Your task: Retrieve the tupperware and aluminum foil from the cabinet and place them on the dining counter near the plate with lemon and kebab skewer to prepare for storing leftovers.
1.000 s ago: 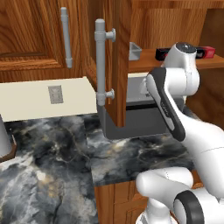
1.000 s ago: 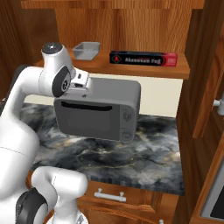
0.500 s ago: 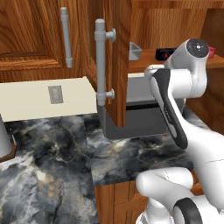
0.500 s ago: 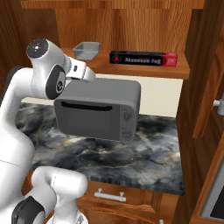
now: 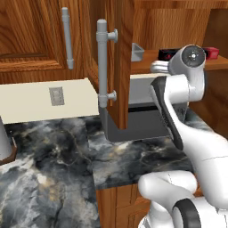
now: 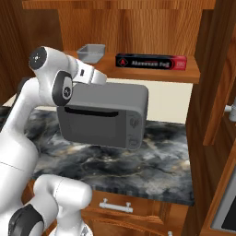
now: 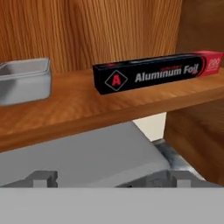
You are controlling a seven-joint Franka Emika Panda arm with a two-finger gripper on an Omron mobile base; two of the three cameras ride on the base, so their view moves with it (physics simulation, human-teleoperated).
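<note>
On the shelf (image 6: 152, 74) of the open cabinet (image 5: 120, 62) stands the grey tupperware (image 6: 91, 52) at the left. The black, red-ended aluminum foil box (image 6: 151, 61) lies to its right. In the hand view the tupperware (image 7: 24, 81) is at the left edge and the aluminum foil (image 7: 157, 73) stretches across the upper right. My gripper (image 7: 111, 179) is open and holds nothing. It hovers above the microwave top, in front of the shelf and slightly below it. In the left base view my arm hides part of the foil (image 5: 166, 54). The dining counter, plate, lemon and kebab skewer are out of view.
A big grey microwave (image 6: 103, 113) sits right under the shelf on the marble wall counter (image 5: 53, 151). The open cabinet door with its long bar handle (image 5: 103, 62) stands to the left of the shelf. A wooden side panel (image 6: 216, 69) closes the right.
My arm has lifted and the hand has risen from microwave height toward the shelf edge. The jaws have stayed wide apart. Tub and foil have not moved.
</note>
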